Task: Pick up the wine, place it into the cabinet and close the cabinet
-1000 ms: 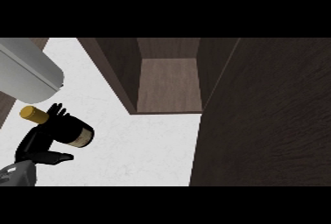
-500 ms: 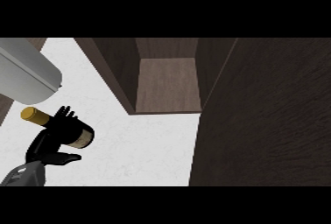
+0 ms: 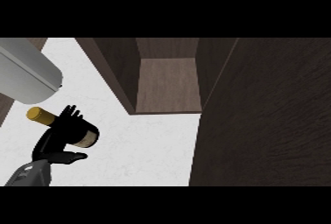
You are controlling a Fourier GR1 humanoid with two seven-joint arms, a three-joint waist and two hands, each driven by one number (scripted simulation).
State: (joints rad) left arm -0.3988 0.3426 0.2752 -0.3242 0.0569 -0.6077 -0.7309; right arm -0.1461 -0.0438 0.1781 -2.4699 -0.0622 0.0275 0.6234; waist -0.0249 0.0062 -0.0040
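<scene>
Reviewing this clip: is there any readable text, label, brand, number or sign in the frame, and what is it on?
None can be read.
Wine bottle in the left hand: gold cap and a tan end show, no lettering.
Cabinet, open: plain dark wood, no marks.
Cabinet door: bare wood grain.
Grey forearm at upper left: no markings.
White counter: no signs.

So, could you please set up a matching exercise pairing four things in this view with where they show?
Things:
1. wine
2. left robot hand
3. cabinet
4. cabinet door

Places:
A. right side, dark panel
B. top middle, standing open
C. lower left, curled round the bottle
D. on its side over the white counter, gold cap pointing up-left

Pairs: 1-D, 2-C, 3-B, 4-A
</scene>
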